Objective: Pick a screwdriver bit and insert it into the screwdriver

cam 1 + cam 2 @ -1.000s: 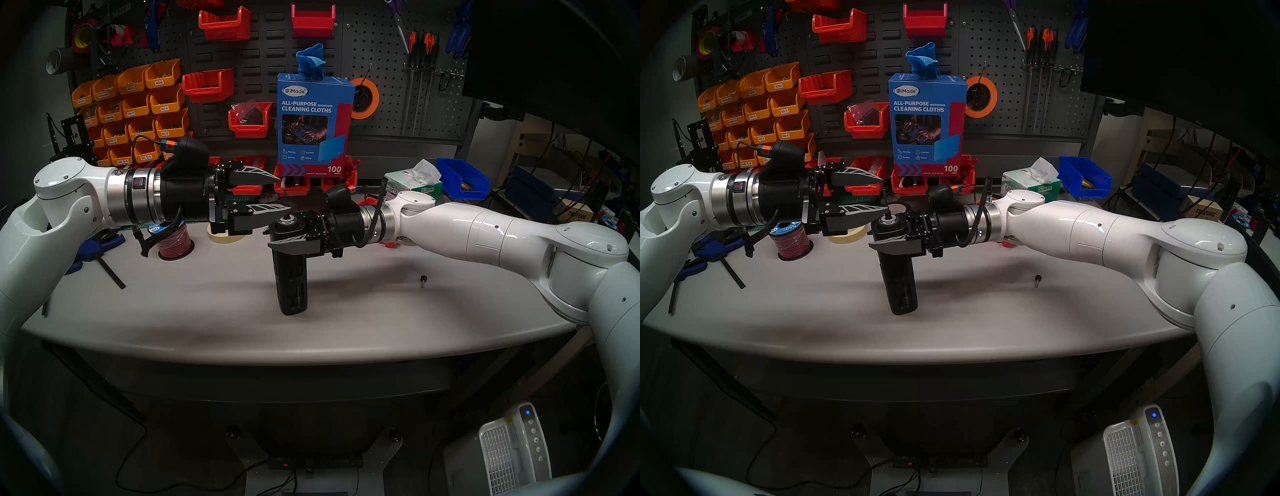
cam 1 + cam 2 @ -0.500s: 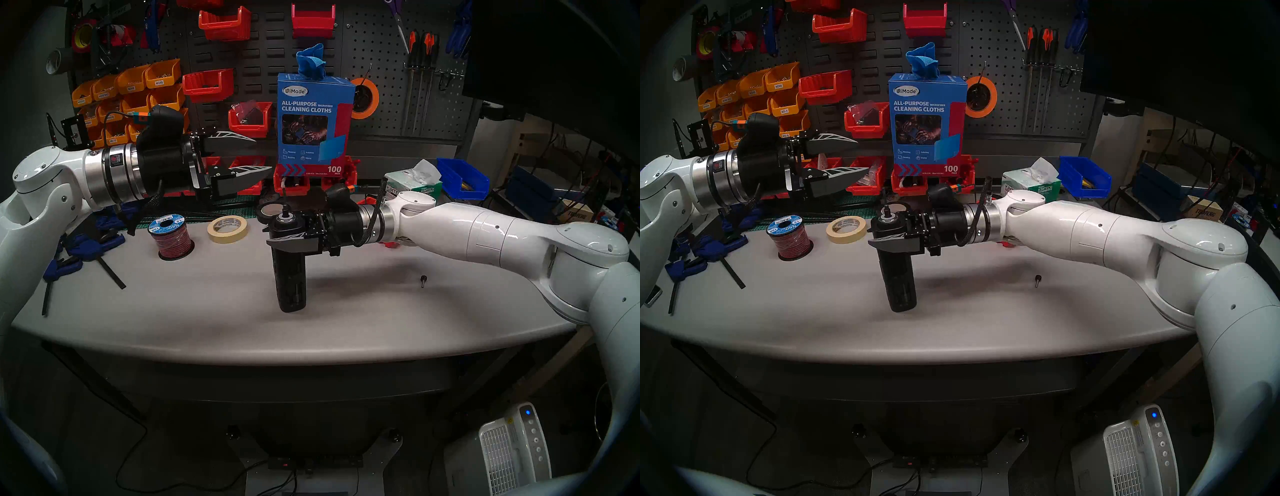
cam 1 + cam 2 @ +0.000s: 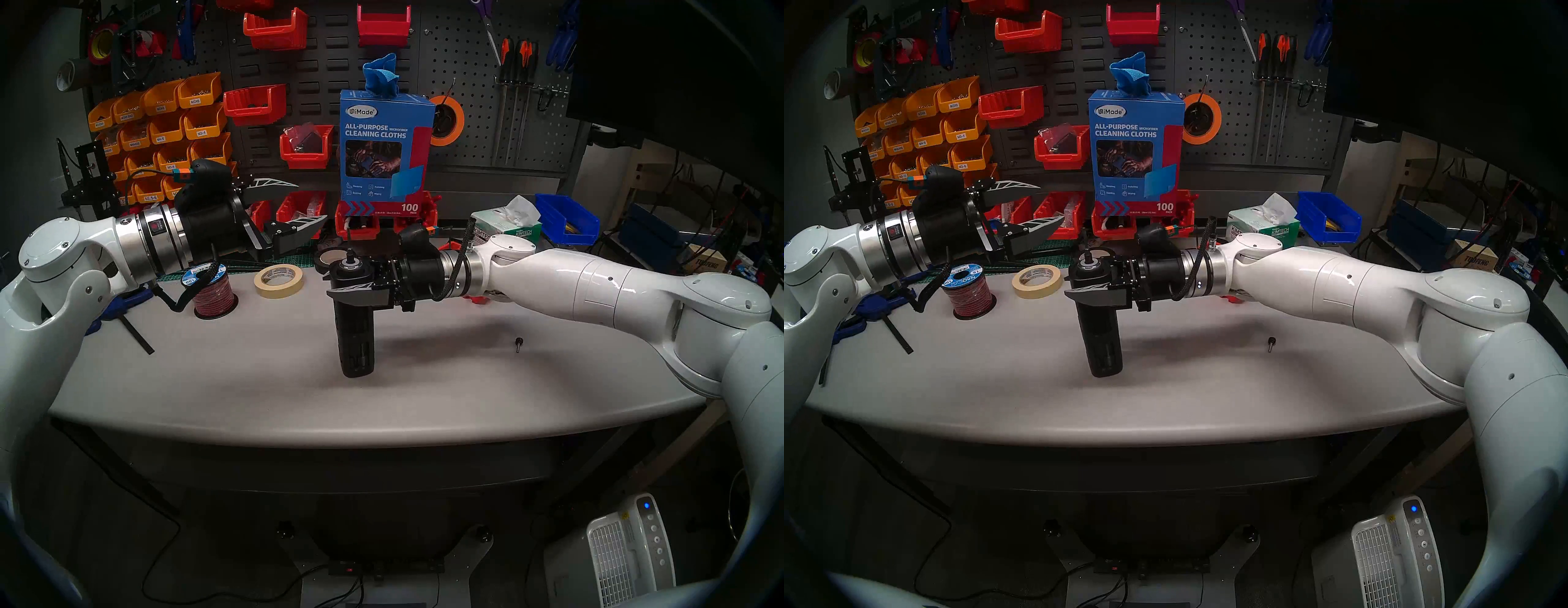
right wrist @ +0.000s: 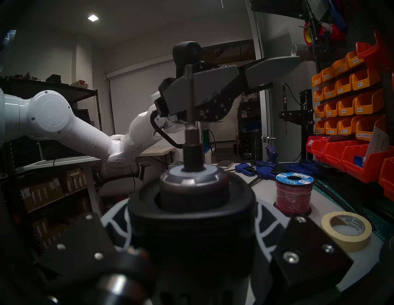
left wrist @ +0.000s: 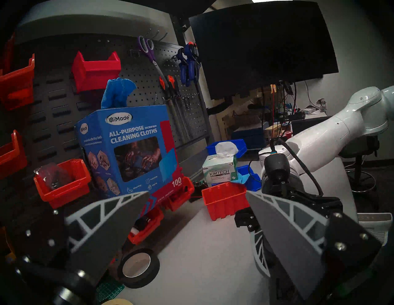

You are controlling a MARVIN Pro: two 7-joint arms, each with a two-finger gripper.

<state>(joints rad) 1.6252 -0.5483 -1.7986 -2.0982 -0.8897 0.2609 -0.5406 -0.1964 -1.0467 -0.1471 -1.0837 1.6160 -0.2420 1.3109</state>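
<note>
The screwdriver (image 3: 354,335) is a thick black column held nearly upright over the middle of the table, with a silver ring on top. My right gripper (image 3: 335,283) is shut on its upper part from the right. The thin dark screwdriver bit (image 3: 349,256) stands upright in the top socket, and the right wrist view shows the bit (image 4: 189,102) rising from the screwdriver (image 4: 191,223) close up. My left gripper (image 3: 312,201) hangs open and empty to the upper left of the bit, well apart from it. In the left wrist view, the left gripper (image 5: 197,193) has nothing between its fingers.
A small black-knobbed pin (image 3: 518,343) lies on the table to the right. A masking tape roll (image 3: 278,280), a red wire spool (image 3: 211,293) and a black tape roll (image 3: 329,258) sit behind and left. A cleaning-cloth box (image 3: 386,148), red bins and a tissue box (image 3: 507,227) line the back.
My left gripper opened fully and drew away from the bit, going left and up, then down a little. The bit stays in the socket. The right gripper held the screwdriver nearly still.
</note>
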